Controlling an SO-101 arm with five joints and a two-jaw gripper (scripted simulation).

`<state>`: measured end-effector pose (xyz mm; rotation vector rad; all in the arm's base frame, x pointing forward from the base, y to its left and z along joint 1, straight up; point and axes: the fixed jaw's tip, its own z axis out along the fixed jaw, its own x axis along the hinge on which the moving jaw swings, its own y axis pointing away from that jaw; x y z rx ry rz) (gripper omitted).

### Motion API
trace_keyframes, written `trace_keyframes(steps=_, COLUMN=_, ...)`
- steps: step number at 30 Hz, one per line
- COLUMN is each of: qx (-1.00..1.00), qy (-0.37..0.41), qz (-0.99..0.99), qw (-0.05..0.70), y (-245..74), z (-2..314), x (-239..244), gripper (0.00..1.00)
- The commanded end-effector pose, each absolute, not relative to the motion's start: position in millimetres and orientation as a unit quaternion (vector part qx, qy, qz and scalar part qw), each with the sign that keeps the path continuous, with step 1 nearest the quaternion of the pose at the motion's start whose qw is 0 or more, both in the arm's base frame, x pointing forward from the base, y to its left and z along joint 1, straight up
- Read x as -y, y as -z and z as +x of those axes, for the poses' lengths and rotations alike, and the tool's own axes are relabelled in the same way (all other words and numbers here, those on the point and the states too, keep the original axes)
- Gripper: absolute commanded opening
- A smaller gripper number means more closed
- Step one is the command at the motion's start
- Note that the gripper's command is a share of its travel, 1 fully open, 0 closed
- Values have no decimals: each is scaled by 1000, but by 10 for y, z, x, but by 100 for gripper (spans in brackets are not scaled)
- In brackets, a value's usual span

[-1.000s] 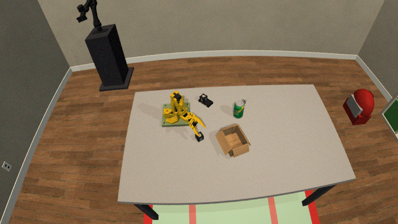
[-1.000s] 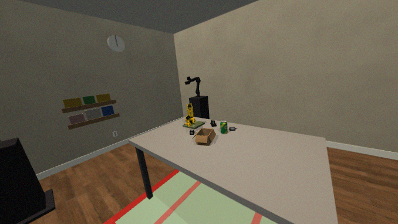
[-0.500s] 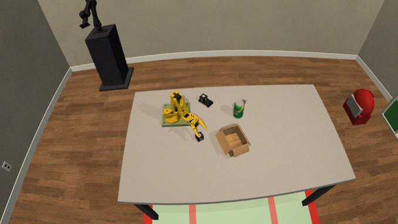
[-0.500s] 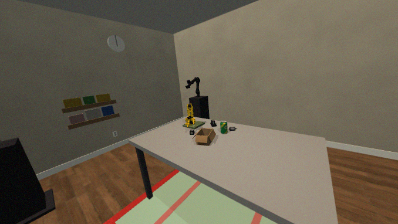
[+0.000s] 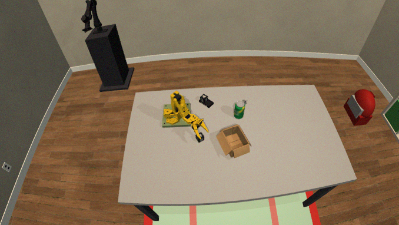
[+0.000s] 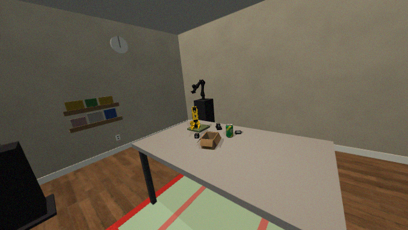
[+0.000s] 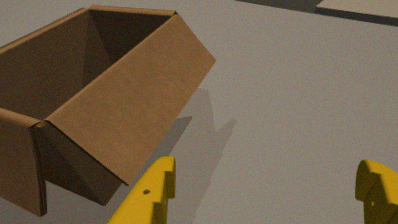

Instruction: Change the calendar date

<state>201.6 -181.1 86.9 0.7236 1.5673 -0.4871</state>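
The calendar [image 5: 209, 103] [image 6: 219, 128] is a small black stand on the table behind and to the right of the arm's base. One cube [image 5: 203, 98] appears to be in it; its digits are too small to read. A loose black cube [image 5: 200, 139] [image 6: 197, 136] with a pale marking rests on the table in front of the arm. My yellow gripper [image 5: 204, 135] [image 7: 268, 165] is open, with nothing between its fingers. In the top view, one fingertip overlaps the loose cube; the gap between them cannot be judged there. The wrist view shows no cube.
An open cardboard box [image 5: 242, 152] [image 6: 206, 142] [image 7: 135, 95] stands beside the loose cube, one flap leaning towards the gripper. A green can [image 5: 239, 112] [image 6: 229, 131] stands behind the box. A small dark object [image 6: 238, 132] lies by the can. The arm stands on a green base plate [image 5: 176, 126].
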Motion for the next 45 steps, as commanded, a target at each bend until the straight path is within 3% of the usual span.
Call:
trace_keyframes(steps=1, qx=-731, qy=259, qz=251, qw=579, y=-864, z=2041, x=1872, gripper=35)
trace_keyframes(steps=45, qx=-829, qy=390, qz=-44, qw=399, y=-727, z=1964, x=1853, gripper=35)
